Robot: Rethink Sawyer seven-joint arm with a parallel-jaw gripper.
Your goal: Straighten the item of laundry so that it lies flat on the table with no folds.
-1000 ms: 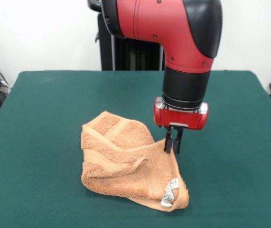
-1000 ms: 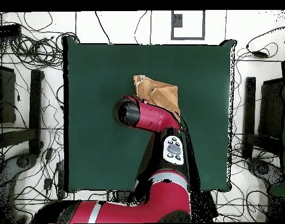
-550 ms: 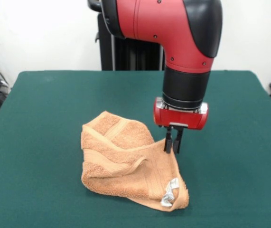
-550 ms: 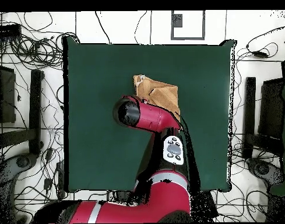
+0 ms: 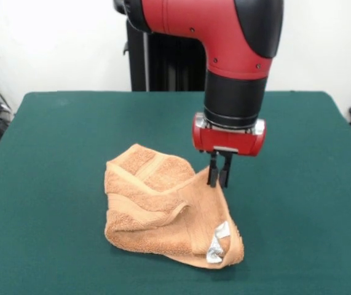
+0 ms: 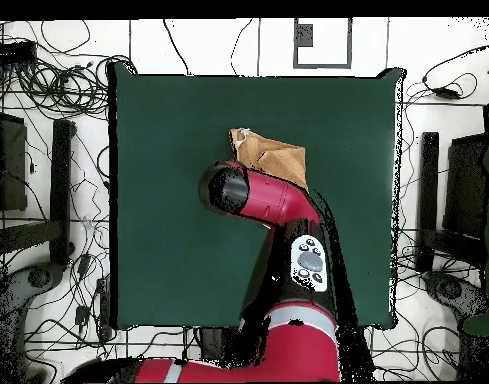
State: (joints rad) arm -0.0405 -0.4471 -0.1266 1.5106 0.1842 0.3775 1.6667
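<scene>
The item of laundry (image 5: 153, 209), an orange-tan towel, lies crumpled and folded over itself on the green table (image 5: 298, 190), a little left of the middle. A white-silver label (image 5: 217, 244) shows at its near right corner. My gripper (image 5: 218, 183) hangs straight down at the towel's right edge and is shut on it, so that the edge rises in a peak to the fingertips. In the overhead view the towel (image 6: 275, 157) pokes out from under the red arm (image 6: 263, 197), which hides the gripper.
The table (image 6: 168, 180) is much wider than the towel on every side. Cables and stands lie on the floor around it. The black pedestal (image 5: 163, 67) stands behind the table's far edge.
My gripper has risen and shifted slightly left, drawing the towel's right edge up with it. The rest of the towel stays bunched in place.
</scene>
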